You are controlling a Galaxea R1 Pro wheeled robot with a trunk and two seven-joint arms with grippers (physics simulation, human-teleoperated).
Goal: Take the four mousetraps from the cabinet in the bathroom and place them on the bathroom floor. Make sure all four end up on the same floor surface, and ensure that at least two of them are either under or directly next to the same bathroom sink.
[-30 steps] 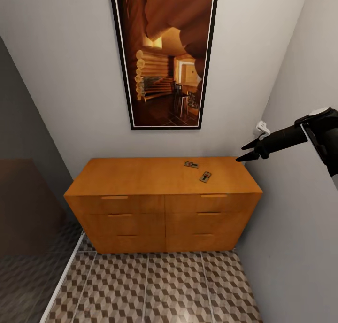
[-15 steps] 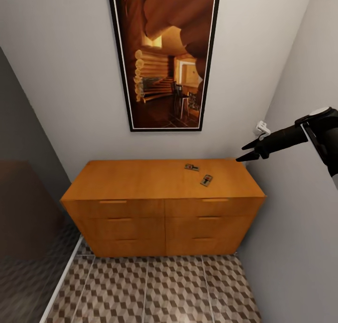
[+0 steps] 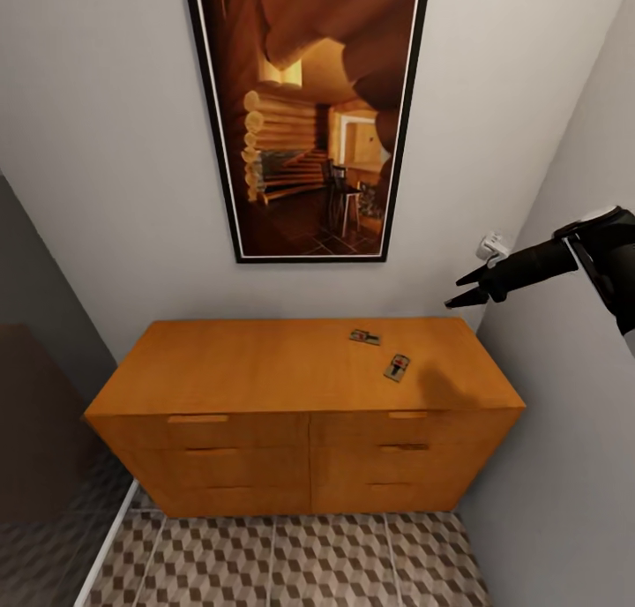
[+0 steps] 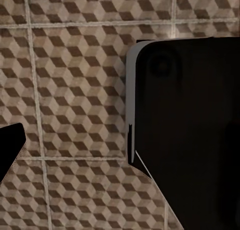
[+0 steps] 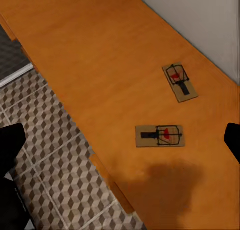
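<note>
Two small flat tan wooden mousetraps with black wire springs and red spots lie on top of the wide, low orange-brown wooden cabinet (image 3: pixel 265 369), toward its right end. One, the far mousetrap (image 3: pixel 364 336), sits close to the back wall; the near mousetrap (image 3: pixel 397 367) lies just in front of it, apart from it and nearer the cabinet's front edge. The right wrist view looks down on both from above.

Compared with a second ago, the whole head view has shifted: the cabinet top appears larger and lower in the picture, and the tall dark-framed picture of a log interior (image 3: pixel 309 122) fills more of the wall. That suggests the robot has rolled closer to the cabinet, not that anything on it moved.

The black right gripper (image 3: pixel 465 288) hangs in the air above and to the right of the traps, near the grey side wall, its fingers spread apart and empty. Its shadow falls on the wood just right of the near trap. The left wrist view faces the brown, beige and grey cube-patterned bathroom floor (image 4: pixel 75 89); whether the left gripper is spread or pressed together cannot be told.

Judging from this, the approach is nearly done and a reach down to the near trap comes next.
</note>
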